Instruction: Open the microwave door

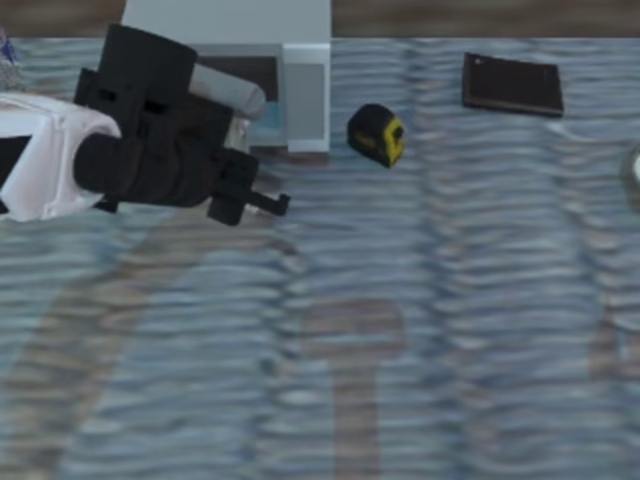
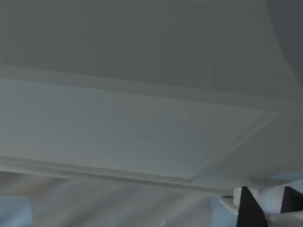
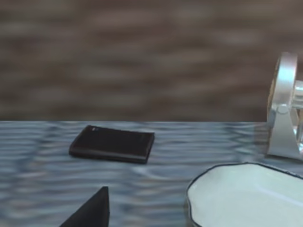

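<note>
At the 11 o'clock corner of the counter [image 1: 420, 330] stood the microwave [image 1: 230, 20], its door [image 1: 225, 95] swung partly out; pale blue floor showed beside the grey control panel [image 1: 306, 95]. Left tool [image 1: 255, 200] sat just in front of the door, arm reaching in from 9 o'clock, wrist roughly level, fingers pointing toward 3 o'clock. Cannot tell whether it was open or closed, or touching the door. Left wrist view showed mostly the door panel [image 2: 132, 127], very close.

Risks, as judged: the tool could slip off the door edge mid-swing; pushing too hard might shove the whole microwave. Tape measure [image 1: 377, 134] lay clear, at about 3 o'clock of the microwave. Right tool [image 3: 90, 213] parked off-frame at 3 o'clock, state indeterminate.
</note>
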